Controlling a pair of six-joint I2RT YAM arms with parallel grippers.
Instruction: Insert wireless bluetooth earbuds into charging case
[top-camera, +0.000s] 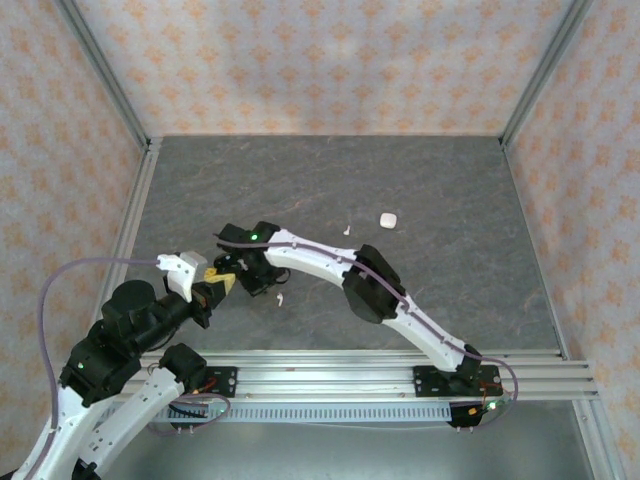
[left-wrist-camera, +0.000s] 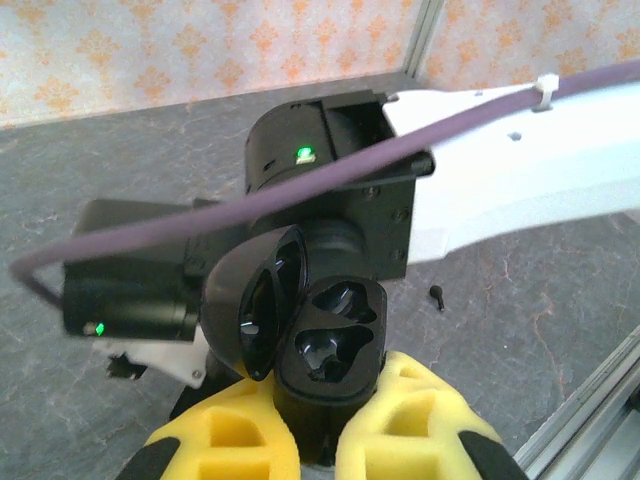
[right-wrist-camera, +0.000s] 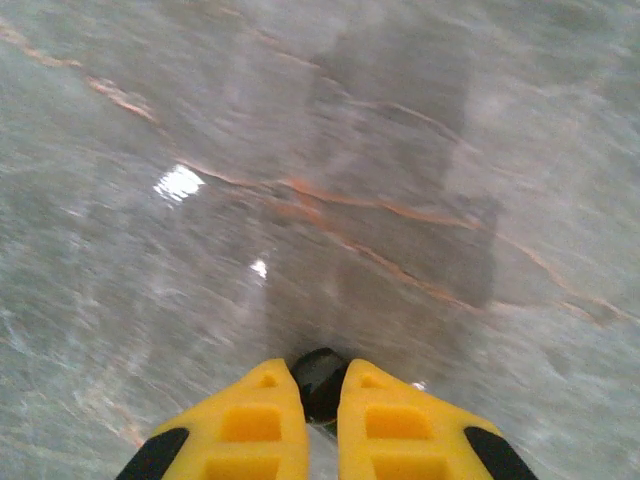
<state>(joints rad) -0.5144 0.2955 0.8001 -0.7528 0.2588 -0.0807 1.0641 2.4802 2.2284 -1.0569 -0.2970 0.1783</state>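
**Black earbud between the fingertips near the open black charging case**

Left wrist view: the left fingers (left-wrist-camera: 245, 430) are pressed against the base of a black charging case (left-wrist-camera: 325, 345) and hold it above the tabletop (top-camera: 450, 180). Its lid is swung open to the left and its two moulded wells face the camera. A loose black earbud (left-wrist-camera: 437, 296) lies on the stone-patterned surface just right of the case.

Right wrist view (blurred): the right fingers (right-wrist-camera: 280, 400) are on either side of a second black earbud (right-wrist-camera: 320, 378), whose rounded end shows between the tips.

Top view: both sets of fingers are left of centre. One white earbud (top-camera: 281, 298) lies just beside them. Another white earbud (top-camera: 347, 230) lies farther back, near a small white rounded box (top-camera: 388, 218).
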